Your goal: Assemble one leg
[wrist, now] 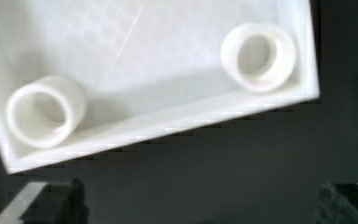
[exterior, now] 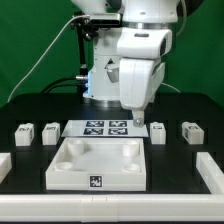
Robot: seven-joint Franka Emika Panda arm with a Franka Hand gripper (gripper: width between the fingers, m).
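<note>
Four small white legs with tags stand in a row on the black table: two at the exterior view's left [exterior: 24, 132] [exterior: 50, 131] and two at its right [exterior: 158, 131] [exterior: 188, 131]. My gripper [exterior: 137, 120] hangs low behind the big white tray-like piece [exterior: 97, 165], just left of the nearer right-hand leg and apart from it. In the wrist view the gripper [wrist: 202, 205] is open and empty, its dark fingertips [wrist: 51, 200] spread wide over bare table. The tray's corner [wrist: 140, 60] with two round sockets fills that view. Part of a leg shows at the right edge there.
The marker board [exterior: 100, 128] lies flat behind the tray, between the two pairs of legs. White bracket pieces sit at the table's left edge [exterior: 5, 165] and right edge [exterior: 210, 170]. The robot base stands at the back.
</note>
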